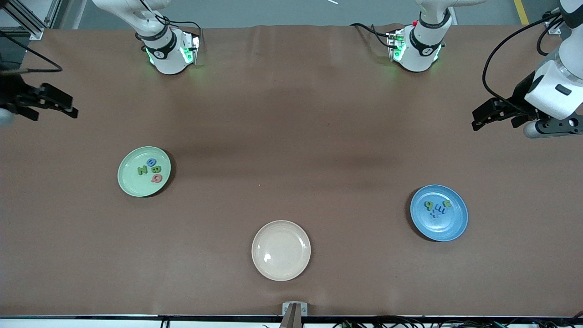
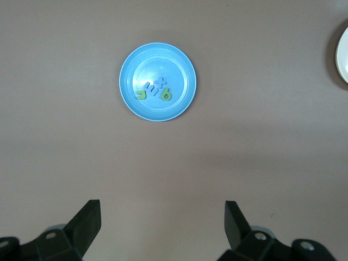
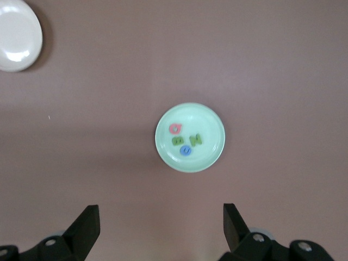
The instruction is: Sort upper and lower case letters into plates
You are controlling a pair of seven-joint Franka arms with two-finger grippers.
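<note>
The pale mint green plate lies toward the right arm's end of the table and holds several small letters in green, blue and pink. The bright blue plate lies toward the left arm's end and holds several green and blue letters. My left gripper hangs open and empty, high over bare table at its own end. My right gripper hangs open and empty over bare table at its end. The left wrist view shows the blue plate past the open left gripper. The right wrist view shows the mint plate past the open right gripper.
An empty cream-beige plate lies mid-table, nearest the front camera, between the two other plates. It shows at the edge of the left wrist view and the right wrist view. The brown table cover is bare elsewhere.
</note>
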